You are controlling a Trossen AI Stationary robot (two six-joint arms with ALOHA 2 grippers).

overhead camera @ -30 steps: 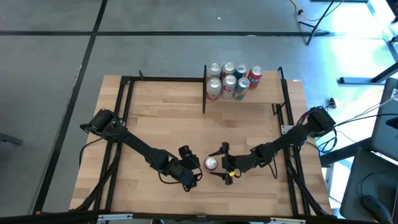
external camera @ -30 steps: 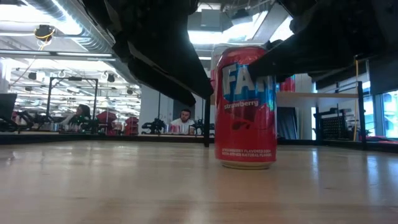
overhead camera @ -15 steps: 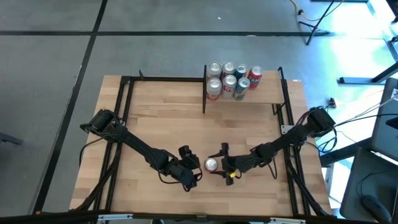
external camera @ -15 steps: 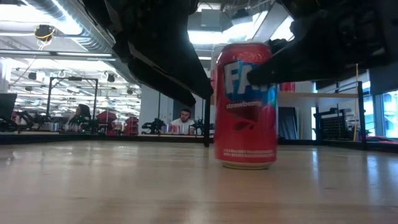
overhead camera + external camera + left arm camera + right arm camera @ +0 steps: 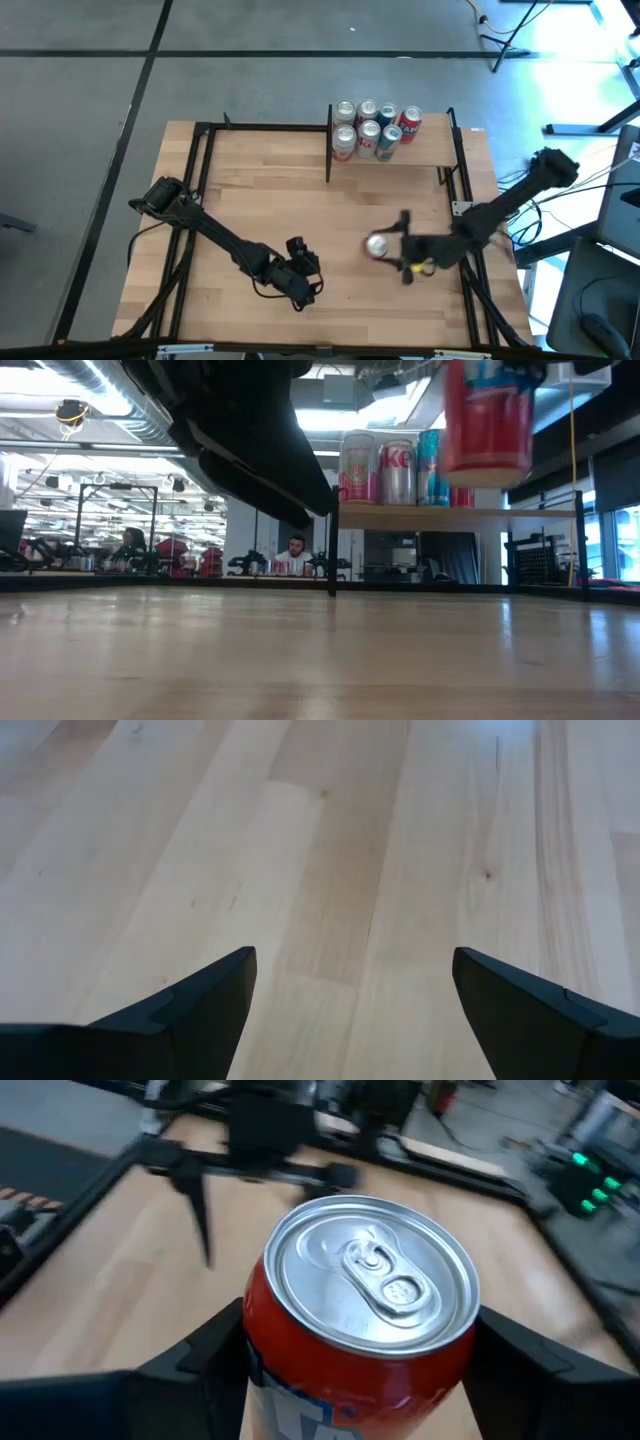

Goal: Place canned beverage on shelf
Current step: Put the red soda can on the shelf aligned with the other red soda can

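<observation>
A red strawberry soda can (image 5: 377, 245) with a silver top is held by my right gripper (image 5: 392, 246) above the table's right half, near of the shelf. In the low view the can (image 5: 487, 415) hangs in the air, its base a little higher than the shelf board. The shelf (image 5: 420, 158) is a small raised light-wood board at the far right, framed by black posts, with several cans (image 5: 372, 128) standing on it. My left gripper (image 5: 306, 270) is open and empty, low over the bare table near the middle front; the left wrist view shows only wood between its fingers (image 5: 200, 1005). My right gripper pinches the can's side wall (image 5: 262, 1370) between its two fingers (image 5: 195, 1355), one on each side, below the top rim. The fingers come level from the table's right side. The can stands upright in the hold, lifted clear of the table.
Black metal posts (image 5: 329, 145) frame the shelf, and black rails (image 5: 205, 160) run along the table's left and right sides. The cans on the shelf fill its left part (image 5: 400, 470). Bare tabletop (image 5: 280, 200) lies between the arms and the shelf.
My right gripper has lifted the can off the table to about shelf height and carried it toward the table's right edge, upright. My left gripper has stayed where it was.
</observation>
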